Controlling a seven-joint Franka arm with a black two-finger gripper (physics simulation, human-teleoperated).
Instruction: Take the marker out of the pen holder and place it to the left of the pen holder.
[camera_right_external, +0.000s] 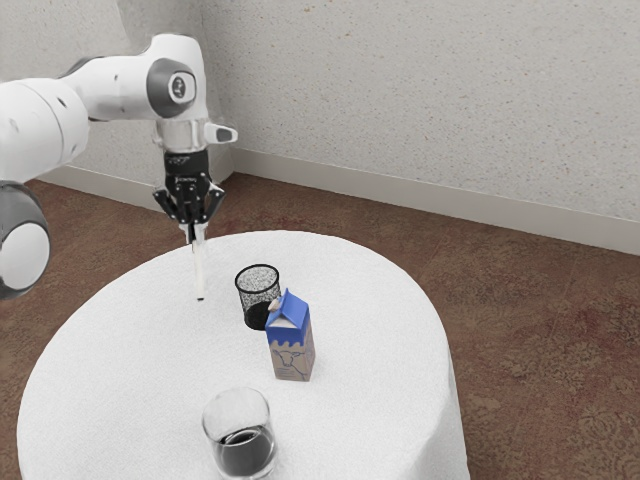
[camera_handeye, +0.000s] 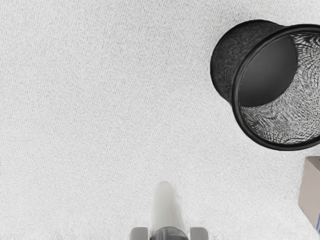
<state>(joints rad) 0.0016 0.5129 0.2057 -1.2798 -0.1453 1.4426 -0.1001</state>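
Observation:
In the exterior view my gripper (camera_right_external: 194, 234) is over the far-left part of the table, shut on the upper end of the white marker (camera_right_external: 199, 272). The marker points down, nearly upright; whether its lower tip touches the cloth I cannot tell. The black mesh pen holder (camera_right_external: 258, 290) stands apart from it, toward the exterior view's right, with nothing seen inside. In the wrist view the gripper (camera_handeye: 169, 233) has a fingertip on each side of the marker (camera_handeye: 167, 207), and the pen holder (camera_handeye: 240, 62) is upright, its round mouth facing up.
A blue-topped milk carton (camera_right_external: 290, 342) stands close beside the pen holder, its edge (camera_handeye: 311, 192) also visible from my hand. A glass with dark liquid (camera_right_external: 240, 440) stands nearer the exterior camera. All rest on a round table with white cloth (camera_right_external: 130, 370).

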